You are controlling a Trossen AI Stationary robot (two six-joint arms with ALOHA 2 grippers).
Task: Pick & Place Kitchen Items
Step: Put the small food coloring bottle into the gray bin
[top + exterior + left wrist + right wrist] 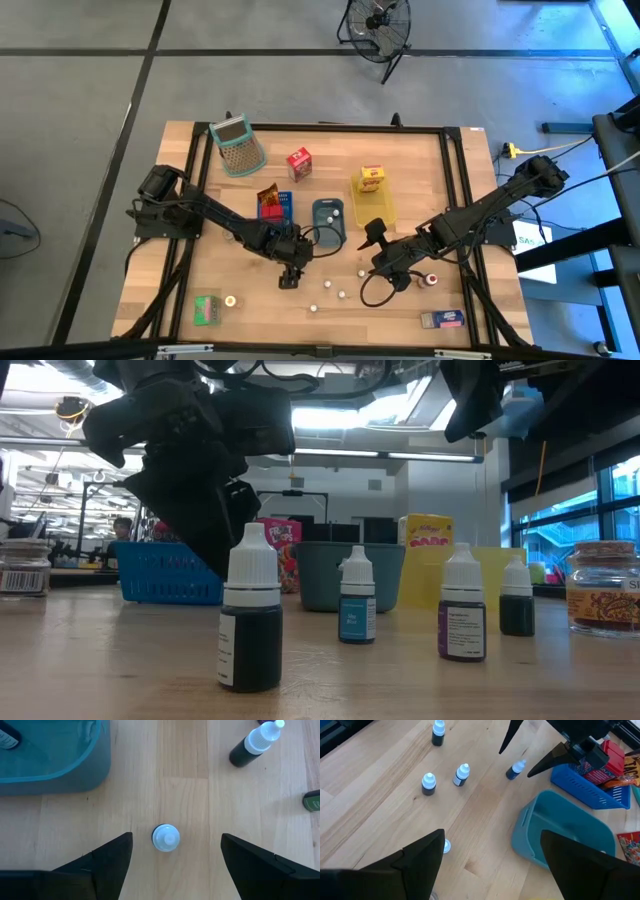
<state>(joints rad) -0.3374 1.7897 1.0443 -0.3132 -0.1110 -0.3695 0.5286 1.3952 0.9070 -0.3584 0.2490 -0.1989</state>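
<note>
Left gripper [289,279] hangs tilted over a dropper bottle [165,838], fingers [105,862] spread wide, one either side of the white cap, neither touching it. Bottle stands upright on the table [400,160], nothing held. In the low view another bottle [249,610] stands nearest the camera with the dark gripper body just behind it.

Grey-blue tray [50,755] sits just beyond the left gripper; in the high view the tray [328,222] lies between the two arms. Blue tray [276,205] sits beside it with a brown packet [267,194] in it.

Right gripper [377,236] is up off the table near the tray's far side, fingers [410,862] apart, empty. Below and ahead of it: three more bottles [462,774] standing loose, well apart from each other, plus one close under its own finger, partly hidden.

Yellow tray [374,207] is just beyond the right gripper with a yellow carton [373,179] on it. Small jar [432,280] stands beside the right arm, near the table edge. Red carton [298,163] and mesh basket [238,146] lie well away, at the far side. Green carton [206,309] and blue carton [442,320] sit at the near corners.
</note>
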